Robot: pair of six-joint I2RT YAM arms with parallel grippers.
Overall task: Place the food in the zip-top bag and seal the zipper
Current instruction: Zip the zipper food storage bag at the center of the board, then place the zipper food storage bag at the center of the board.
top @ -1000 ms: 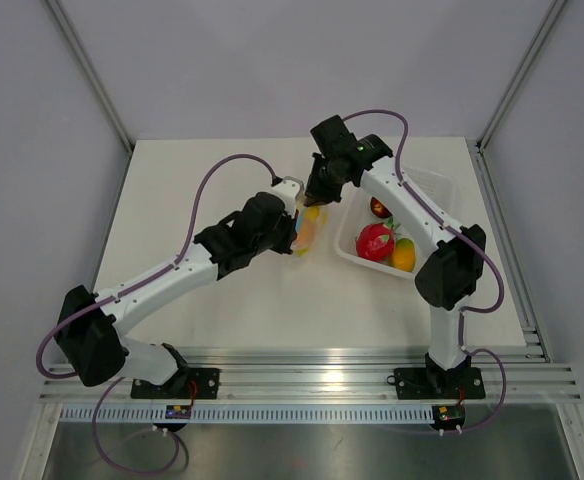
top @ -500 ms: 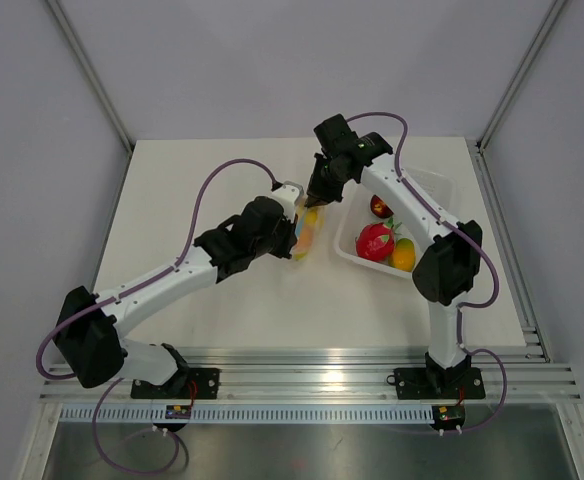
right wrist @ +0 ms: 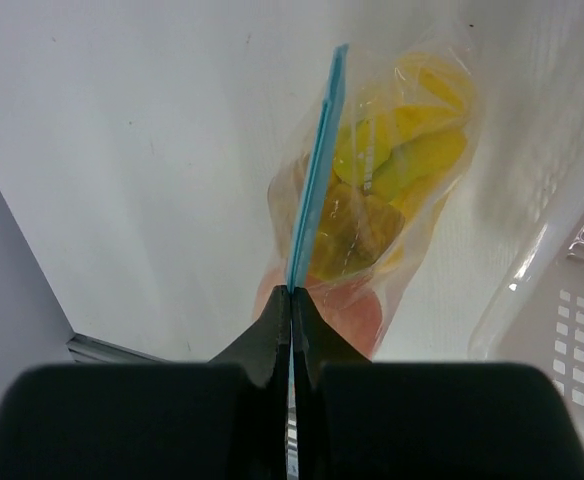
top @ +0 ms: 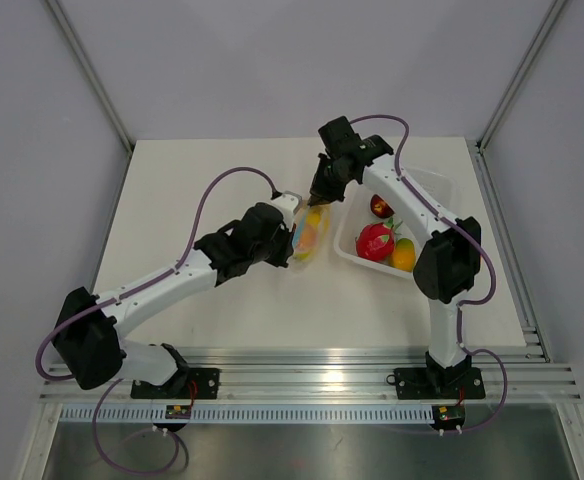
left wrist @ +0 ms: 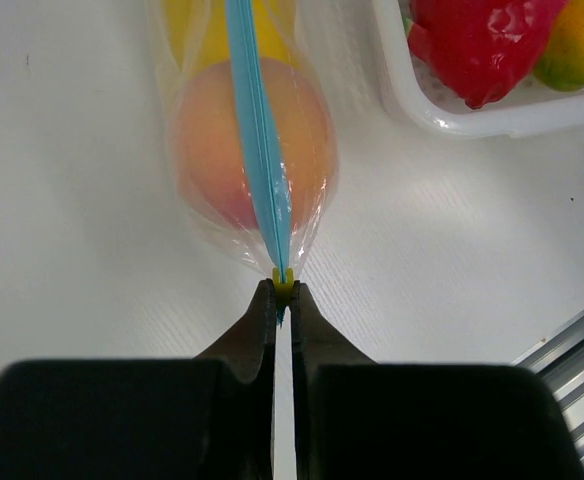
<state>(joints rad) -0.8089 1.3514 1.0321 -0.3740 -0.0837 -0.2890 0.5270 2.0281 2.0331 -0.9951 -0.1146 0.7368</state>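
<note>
The clear zip-top bag (top: pixel 310 234) hangs from my grippers above the table left of the tray, holding the food: a yellow banana bunch (right wrist: pixel 412 150) and an orange-pink peach (left wrist: pixel 212 150). Its light-blue zipper (left wrist: pixel 257 130) runs straight along the top edge. My left gripper (left wrist: pixel 283 283) is shut on the small yellow slider at one end of the zipper (right wrist: pixel 315 170). My right gripper (right wrist: pixel 290 290) is shut on the blue strip itself. In the top view the left gripper (top: pixel 296 236) sits by the bag's left side and the right gripper (top: pixel 319 200) at its far end.
A white tray (top: pixel 427 185) stands right of the bag, holding a red fruit (top: pixel 374 241), an orange-yellow one (top: pixel 403 255) and a dark red one (top: pixel 380 207). The tray's corner (left wrist: pixel 452 120) lies close to the bag. A metal rail (top: pixel 352 360) runs along the near edge.
The two grippers have drawn slightly apart along the zipper, the right one shifting right. More of the bag now shows between them. Both stay shut.
</note>
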